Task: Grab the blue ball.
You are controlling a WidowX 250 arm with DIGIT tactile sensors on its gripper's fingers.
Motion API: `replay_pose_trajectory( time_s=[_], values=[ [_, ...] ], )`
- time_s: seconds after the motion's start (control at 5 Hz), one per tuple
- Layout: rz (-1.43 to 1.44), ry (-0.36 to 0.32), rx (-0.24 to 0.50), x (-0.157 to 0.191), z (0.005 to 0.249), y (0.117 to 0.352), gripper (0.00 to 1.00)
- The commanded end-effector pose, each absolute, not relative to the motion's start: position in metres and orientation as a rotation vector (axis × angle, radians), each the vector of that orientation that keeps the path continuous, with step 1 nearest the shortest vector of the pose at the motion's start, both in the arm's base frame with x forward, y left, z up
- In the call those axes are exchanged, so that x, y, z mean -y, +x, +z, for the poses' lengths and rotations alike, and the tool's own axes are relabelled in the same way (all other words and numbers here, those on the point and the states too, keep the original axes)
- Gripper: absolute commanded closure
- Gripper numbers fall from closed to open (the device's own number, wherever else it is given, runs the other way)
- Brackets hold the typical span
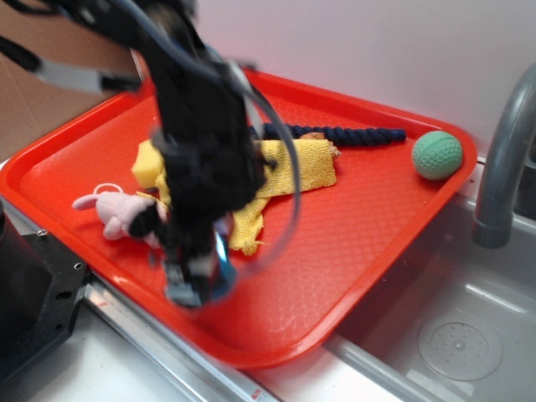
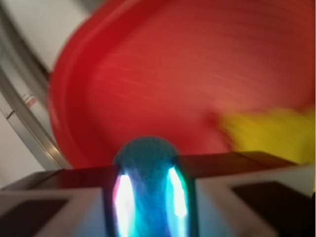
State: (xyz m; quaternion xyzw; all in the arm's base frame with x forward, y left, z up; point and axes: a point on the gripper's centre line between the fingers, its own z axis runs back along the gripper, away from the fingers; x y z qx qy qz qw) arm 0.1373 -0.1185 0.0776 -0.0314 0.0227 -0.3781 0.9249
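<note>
Blue ball (image 2: 148, 190) sits directly between the jaws of the gripper (image 1: 199, 280), which appear clamped on it, above the red tray's (image 1: 335, 251) near edge; motion blur leaves contact with the surface uncertain.

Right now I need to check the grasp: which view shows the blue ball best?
The wrist view: the blue ball fills the lower centre, wedged between the fingers, textured top visible despite blur. The exterior view shows only a blue sliver at the blurred gripper above the red tray.
</note>
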Motion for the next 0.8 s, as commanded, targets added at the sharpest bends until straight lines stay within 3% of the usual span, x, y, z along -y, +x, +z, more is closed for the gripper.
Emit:
replay_pose_trajectory(
  time_s=[0.0,0.2,0.4,0.6],
  values=[
    [-0.282,0.064,0.06,0.028,0.176,0.126,1.0],
    [-0.032,0.113,0.071,-0.007,0.202,0.111,1.0],
    [0.185,0.115,0.137,-0.032,0.229,0.107,1.0],
    [0.188,0.119,0.164,-0.041,0.243,0.119,1.0]
  ],
)
